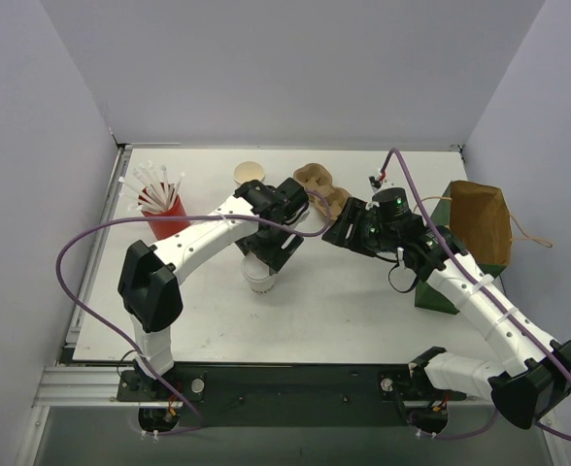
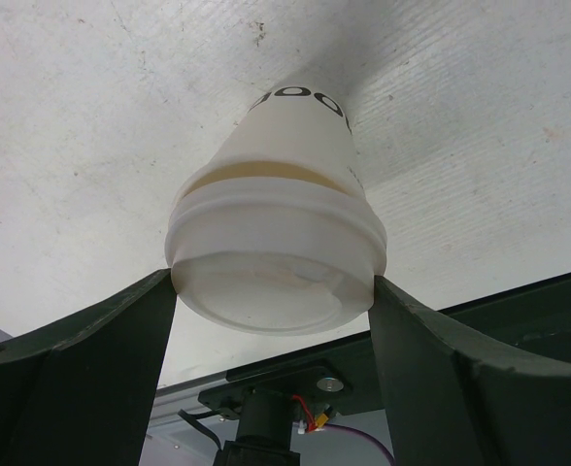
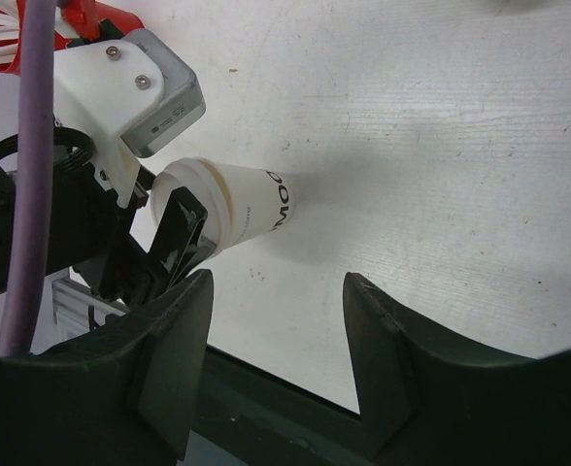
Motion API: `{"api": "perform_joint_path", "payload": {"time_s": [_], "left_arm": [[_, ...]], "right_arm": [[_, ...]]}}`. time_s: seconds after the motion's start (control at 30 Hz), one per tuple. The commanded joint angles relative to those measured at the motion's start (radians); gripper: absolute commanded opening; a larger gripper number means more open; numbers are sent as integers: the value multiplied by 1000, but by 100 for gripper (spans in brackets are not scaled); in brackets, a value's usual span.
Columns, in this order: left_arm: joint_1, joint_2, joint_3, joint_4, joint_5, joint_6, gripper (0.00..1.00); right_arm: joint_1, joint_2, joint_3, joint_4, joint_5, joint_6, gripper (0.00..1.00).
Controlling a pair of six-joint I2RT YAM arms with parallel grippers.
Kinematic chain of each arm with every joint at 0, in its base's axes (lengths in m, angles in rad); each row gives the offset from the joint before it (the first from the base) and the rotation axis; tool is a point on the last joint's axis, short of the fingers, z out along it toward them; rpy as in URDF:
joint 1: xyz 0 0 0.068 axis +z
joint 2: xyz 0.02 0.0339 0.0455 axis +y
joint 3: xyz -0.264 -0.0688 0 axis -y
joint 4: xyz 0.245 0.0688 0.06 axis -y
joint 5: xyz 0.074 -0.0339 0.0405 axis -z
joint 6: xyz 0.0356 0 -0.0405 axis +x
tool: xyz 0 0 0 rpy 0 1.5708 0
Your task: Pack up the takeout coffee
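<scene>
While the takeout coffee (image 1: 261, 280) stood upright on the table (image 1: 344, 320) near its middle, the left jaws were clamped from above on either side of its round white lid (image 2: 271, 301). The right jaws hung apart and empty a little to the right, over bare table. At the table's right edge, well apart, stood the green-and-brown paper bag (image 1: 480, 228).

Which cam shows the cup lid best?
Left wrist: the lid fills the centre, left end effector fingers at both sides. Right wrist shows the cup side-on, lid partly hidden. Top shows only a sliver of it under the arm.
</scene>
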Motion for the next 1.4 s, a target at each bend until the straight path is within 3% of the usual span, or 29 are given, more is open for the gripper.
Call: {"api": "perform_joint_path", "payload": {"time_s": [0.0,1.37], "left_arm": [[10,16,51,-17,-8,17,81],[42,-24,16,60,-36,19,94]], "right_arm": [[7,-9,2,2,6,-3,51],[12,-12,1,-5,4,-6,51]]}}
